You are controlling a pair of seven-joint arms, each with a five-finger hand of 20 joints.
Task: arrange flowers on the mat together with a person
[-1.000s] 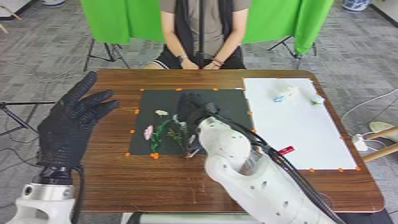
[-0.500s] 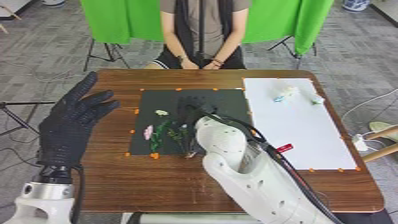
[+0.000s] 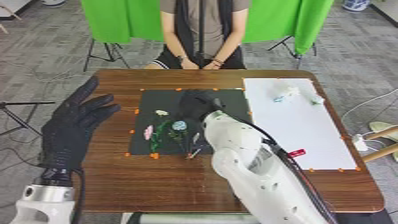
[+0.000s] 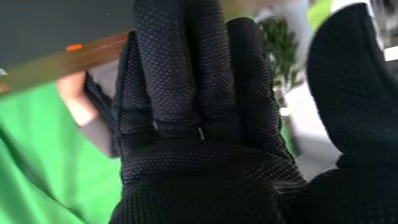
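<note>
Far left: we note a black stand (image 3: 19,103) beside the table (image 3: 133,182); nothing of it touches the wood.
Left hand: we find the left hand (image 3: 67,135) raised at the table's left edge; fingers extended, thumb apart from them.
Green cloth: we see the green cloth (image 3: 124,20) hanging beyond the far edge; a black tripod (image 3: 108,54) stands below it.
Black mat: we locate the black mat (image 3: 151,105) left of centre, orange marks around its border; on it lie a pink flower (image 3: 148,131) at the left, a white flower (image 3: 162,112) farther out and a blue flower (image 3: 179,125) to the right; green stems run toward the near edge.
Right hand: we observe the right hand (image 3: 197,101) over the far part of the black mat, near the blue flower; fingers straight and close together, thumb apart.
Obstruction: we record the right arm (image 3: 235,157) across the near right of the table; it hides part of both mats; a red tag (image 3: 297,152) sits on it.
White mat: we place two pale flowers (image 3: 287,91) at the far end of the white mat (image 3: 293,130).
Far right: we register a wooden bar (image 3: 382,150) by the table's edge.
</note>
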